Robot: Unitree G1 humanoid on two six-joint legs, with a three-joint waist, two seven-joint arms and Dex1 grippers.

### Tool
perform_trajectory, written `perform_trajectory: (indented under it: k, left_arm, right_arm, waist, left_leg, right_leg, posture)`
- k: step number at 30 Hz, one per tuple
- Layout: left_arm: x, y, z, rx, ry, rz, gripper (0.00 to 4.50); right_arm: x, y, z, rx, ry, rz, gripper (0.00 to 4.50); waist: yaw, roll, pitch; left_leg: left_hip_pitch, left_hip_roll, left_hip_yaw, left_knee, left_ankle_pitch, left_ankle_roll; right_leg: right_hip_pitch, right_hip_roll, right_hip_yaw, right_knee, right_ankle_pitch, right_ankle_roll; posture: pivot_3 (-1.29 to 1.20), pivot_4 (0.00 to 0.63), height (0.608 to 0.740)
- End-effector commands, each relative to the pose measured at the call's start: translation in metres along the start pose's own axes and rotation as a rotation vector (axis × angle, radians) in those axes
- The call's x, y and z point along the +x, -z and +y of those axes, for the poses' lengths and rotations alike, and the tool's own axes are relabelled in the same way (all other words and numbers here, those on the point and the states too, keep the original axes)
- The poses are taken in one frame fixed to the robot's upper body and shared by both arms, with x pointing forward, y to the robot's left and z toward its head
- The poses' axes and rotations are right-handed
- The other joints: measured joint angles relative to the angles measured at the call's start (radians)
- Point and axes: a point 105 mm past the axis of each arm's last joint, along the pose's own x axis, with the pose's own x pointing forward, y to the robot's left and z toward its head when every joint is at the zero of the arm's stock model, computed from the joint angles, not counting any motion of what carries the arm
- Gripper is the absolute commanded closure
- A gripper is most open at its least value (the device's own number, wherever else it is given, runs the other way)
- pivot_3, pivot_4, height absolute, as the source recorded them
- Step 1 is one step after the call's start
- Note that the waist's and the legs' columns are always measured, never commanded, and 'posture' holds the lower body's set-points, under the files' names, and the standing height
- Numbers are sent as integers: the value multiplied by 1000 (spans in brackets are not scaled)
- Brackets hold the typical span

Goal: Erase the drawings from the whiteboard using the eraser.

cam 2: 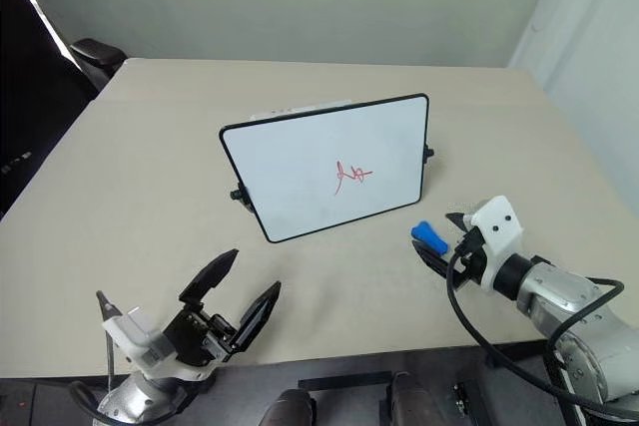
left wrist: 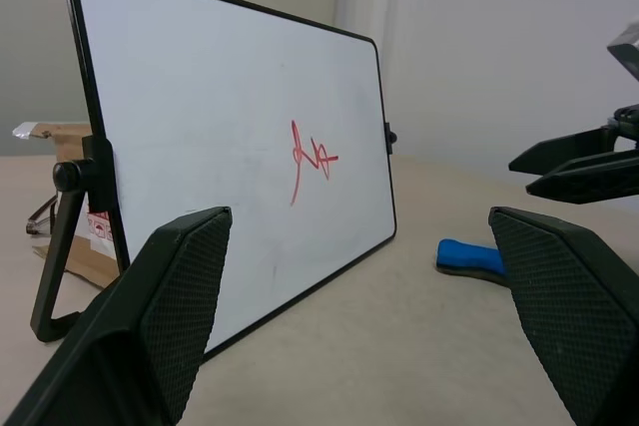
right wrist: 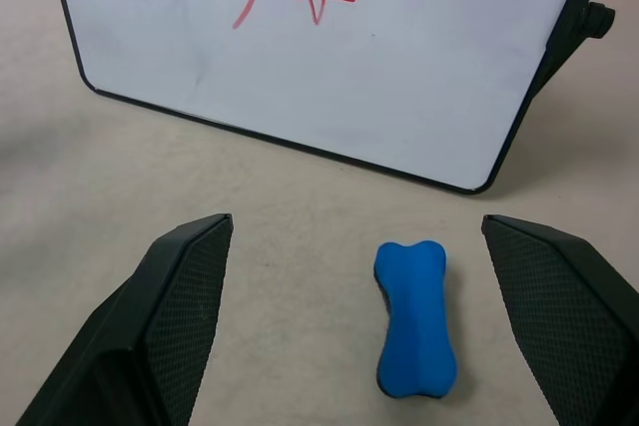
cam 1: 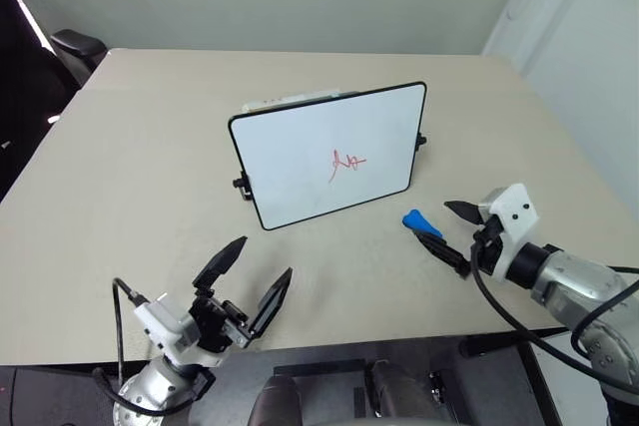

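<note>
Rectangular white whiteboard [cam 1: 329, 154] with thin black frame stands propped on the beige table [cam 1: 130, 177], tilted back, near the table's middle. Small red marker drawings [cam 1: 346, 163], a few looping lines, sit right of centre on the board face; not erased. Brown cardboard piece [left wrist: 70, 207] lies behind the board's left side.

Small bright blue eraser [cam 1: 419, 221], bone-shaped, lies flat on the table just in front of the board's near right corner, apart from it.

Right gripper [cam 1: 454, 236], white housing, black fingers spread wide, reaches in from the right; the eraser lies below and ahead of its fingers, not clamped.

Left gripper [cam 1: 255, 281], near left, fingers wide apart, holds nothing, well apart from the board.
</note>
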Motion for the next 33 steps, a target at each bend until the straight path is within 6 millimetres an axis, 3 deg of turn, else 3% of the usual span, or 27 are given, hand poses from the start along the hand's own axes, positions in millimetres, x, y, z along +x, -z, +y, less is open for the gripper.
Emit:
perform_trajectory:
  k: [1,22,33]
  left_arm:
    - [3,-3,-3,6,12,-9,0]
    - [-2,2,-5,-14,19,12,0]
    - [-8,8,22,6,-45,27,0]
  right_arm:
    - [-5,-11,3,-36,-6,-37,278]
    - [-12,-4,-3,22,15,-2,131]
    - [7,9,-20,39,-19,87,131]
  waist:
    - [0,0,0]
    - [0,0,0]
    - [0,0,0]
  left_leg:
    - [0,0,0,0,0,0]
    - [0,0,0,0,0,0]
    - [1,0,0,0,0,1]
  right_leg:
    - [0,0,0,0,0,0]
    - [0,0,0,0,0,0]
    - [0,0,0,0,-1,0]
  posture:
    - [0,150,740]
    - [0,150,740]
    - [0,150,740]
